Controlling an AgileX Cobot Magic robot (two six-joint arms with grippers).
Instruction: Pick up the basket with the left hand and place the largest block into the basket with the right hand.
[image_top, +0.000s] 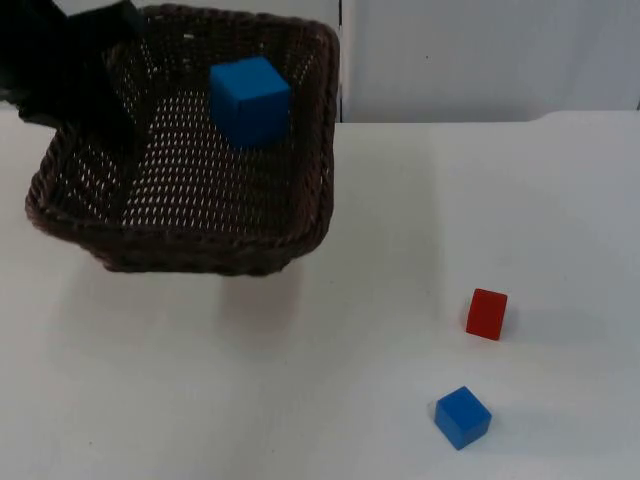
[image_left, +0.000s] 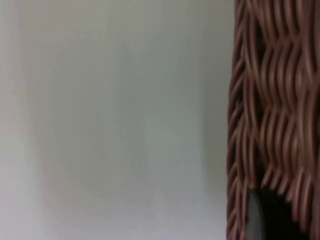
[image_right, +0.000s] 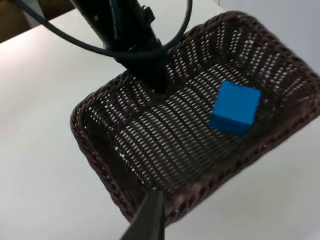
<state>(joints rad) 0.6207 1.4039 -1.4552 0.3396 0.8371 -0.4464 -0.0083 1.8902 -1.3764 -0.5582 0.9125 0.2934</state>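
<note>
Near the table (image_top: 300, 400) front edge: 1 small red cube (image_top: 487, 313), 1 small blue cube (image_top: 462, 417), slightly apart, unobstructed. Dark brown woven wicker basket (image_top: 180, 240), rectangular, lifted and tilted, rim clamped by left gripper (image_top: 95, 85). Large blue block (image_top: 250, 100) resting inside basket, smooth-faced. Right gripper (image_right: 147, 220) away from basket; finger spread cannot be told.

Robot test laboratory: bare white desk (image_top: 250, 400) ending at a grey partition wall (image_top: 480, 60), with coloured test blocks and a black robot arm (image_right: 130, 35).
</note>
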